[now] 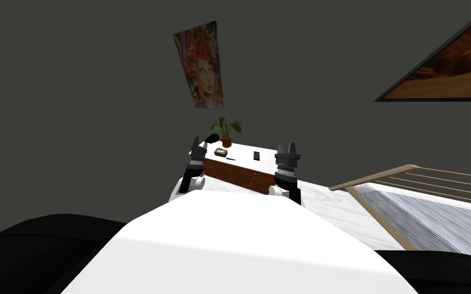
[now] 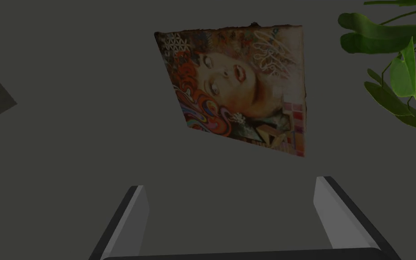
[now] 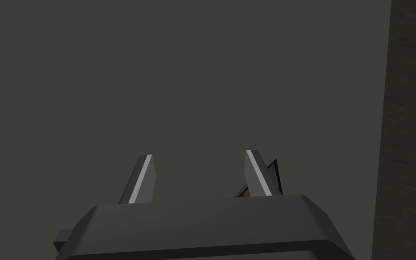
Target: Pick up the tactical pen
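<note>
- One tactical pen (image 1: 230, 159) lay near the dresser's (image 1: 239, 176) front edge, beside one small box (image 1: 220, 151).
- One potted plant (image 1: 226, 133) stood at a back corner.
- Two grippers, left gripper (image 1: 197, 144) and right gripper (image 1: 287, 148), had fingers apart, empty.

The dresser (image 1: 239, 176) has brown wood drawer fronts under a smooth pale top. The bed frame (image 1: 372, 176) is light wood; the wall (image 1: 76, 102) is matt grey.

A dresser (image 1: 239, 176) with a brown front and white top is set against a dark grey wall. On it are placed a potted plant (image 1: 226, 131), a small box (image 1: 220, 151) and a flat dark item (image 1: 256, 155). A portrait poster (image 1: 199, 65) is hung above. A wooden-framed bed (image 1: 423, 178) is seen nearby.
</note>
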### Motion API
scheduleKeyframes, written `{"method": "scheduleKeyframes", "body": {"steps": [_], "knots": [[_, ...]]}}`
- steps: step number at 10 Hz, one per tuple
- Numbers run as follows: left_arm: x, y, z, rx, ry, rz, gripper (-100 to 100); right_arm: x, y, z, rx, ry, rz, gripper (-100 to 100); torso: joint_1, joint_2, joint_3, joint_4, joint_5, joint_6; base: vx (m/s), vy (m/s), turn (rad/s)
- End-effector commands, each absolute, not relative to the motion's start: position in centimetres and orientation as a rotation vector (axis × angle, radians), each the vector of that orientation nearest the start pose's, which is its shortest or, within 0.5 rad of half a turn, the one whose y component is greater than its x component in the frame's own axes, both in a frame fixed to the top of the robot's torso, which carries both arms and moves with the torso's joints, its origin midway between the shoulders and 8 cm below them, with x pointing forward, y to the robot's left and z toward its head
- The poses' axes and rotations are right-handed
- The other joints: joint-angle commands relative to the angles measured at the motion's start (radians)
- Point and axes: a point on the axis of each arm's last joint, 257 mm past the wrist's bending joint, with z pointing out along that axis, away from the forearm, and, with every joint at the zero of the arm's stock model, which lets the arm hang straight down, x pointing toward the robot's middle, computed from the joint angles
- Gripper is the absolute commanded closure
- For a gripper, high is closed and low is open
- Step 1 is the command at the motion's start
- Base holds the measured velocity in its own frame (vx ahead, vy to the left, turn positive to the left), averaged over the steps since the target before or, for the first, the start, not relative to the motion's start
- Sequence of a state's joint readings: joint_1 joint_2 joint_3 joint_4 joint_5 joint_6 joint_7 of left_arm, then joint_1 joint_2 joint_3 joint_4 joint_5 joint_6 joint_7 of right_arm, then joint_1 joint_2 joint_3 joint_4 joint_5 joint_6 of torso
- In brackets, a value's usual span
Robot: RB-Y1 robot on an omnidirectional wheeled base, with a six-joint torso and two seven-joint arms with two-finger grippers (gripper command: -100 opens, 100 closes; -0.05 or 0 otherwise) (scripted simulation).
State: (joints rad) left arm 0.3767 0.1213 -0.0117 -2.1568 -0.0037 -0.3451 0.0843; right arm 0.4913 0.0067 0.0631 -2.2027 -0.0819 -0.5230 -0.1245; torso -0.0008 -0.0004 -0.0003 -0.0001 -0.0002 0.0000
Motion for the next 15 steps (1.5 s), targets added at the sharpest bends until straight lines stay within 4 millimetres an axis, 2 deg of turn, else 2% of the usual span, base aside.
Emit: {"method": "scheduleKeyframes", "body": {"steps": [1, 4, 5, 6, 7, 8, 11, 13, 14, 15], "knots": [[41.8, 26.2, -3.1, -0.761, 0.852, -1.347, -100, 35.7, -27.0, -0.4, 0.811, 0.548, 1.52, 0, 0.0, 0.0, 0.0, 0.0, 0.0, 0.0, 0.0, -0.012, -0.002], [43.3, 26.6, -4.7, -0.804, 0.903, -1.316, -100, 35.7, -27.0, -0.4, 0.811, 0.548, 1.52, 0, 0.0, 0.0, 0.0, 0.0, 0.0, 0.0, -0.001, -0.01, -0.003], [44.5, 26.9, -5.7, -0.826, 0.936, -1.294, -100, 35.7, -27.0, -0.4, 0.811, 0.548, 1.52, 0, 0.0, 0.0, 0.0, 0.0, 0.0, 0.0, -0.002, -0.014, -0.002], [44.6, 26.9, -5.9, -0.836, 0.944, -1.289, -100, 35.7, -27.0, -0.4, 0.811, 0.548, 1.52, 0, 0.0, 0.0, 0.0, 0.0, 0.0, 0.0, -0.002, -0.012, -0.004], [45.8, 27.2, -6.8, -0.858, 0.972, -1.267, -100, 35.7, -27.0, -0.4, 0.811, 0.548, 1.52, 0, 0.0, 0.0, 0.0, 0.0, 0.0, 0.0, -0.002, -0.015, -0.005], [46.0, 27.3, -7.3, -0.872, 0.983, -1.259, -100, 35.7, -27.0, -0.4, 0.811, 0.548, 1.52, 0, 0.0, 0.0, 0.0, 0.0, 0.0, 0.0, -0.004, -0.015, -0.003], [48.4, 28.0, -9.3, -0.927, 1.043, -1.208, -100, 35.7, -27.0, -0.4, 0.811, 0.548, 1.52, 0, 0.0, 0.0, 0.0, 0.0, 0.0, 0.0, -0.004, -0.018, -0.008], [48.6, 28.2, -10.1, -0.952, 1.062, -1.194, -100, 35.7, -27.0, -0.4, 0.811, 0.548, 1.52, 0, 0.0, 0.0, 0.0, 0.0, 0.0, 0.0, -0.003, -0.013, -0.003], [49.8, 28.6, -11.1, -0.982, 1.089, -1.167, -100, 35.7, -27.0, -0.4, 0.811, 0.548, 1.52, 0, 0.0, 0.0, 0.0, 0.0, 0.0, 0.0, -0.002, -0.015, -0.014], [49.9, 28.7, -11.5, -0.996, 1.1, -1.158, -100, 35.7, -27.0, -0.4, 0.811, 0.548, 1.52, 0, 0.0, 0.0, 0.0, 0.0, 0.0, 0.0, -0.001, -0.017, -0.01]]}}
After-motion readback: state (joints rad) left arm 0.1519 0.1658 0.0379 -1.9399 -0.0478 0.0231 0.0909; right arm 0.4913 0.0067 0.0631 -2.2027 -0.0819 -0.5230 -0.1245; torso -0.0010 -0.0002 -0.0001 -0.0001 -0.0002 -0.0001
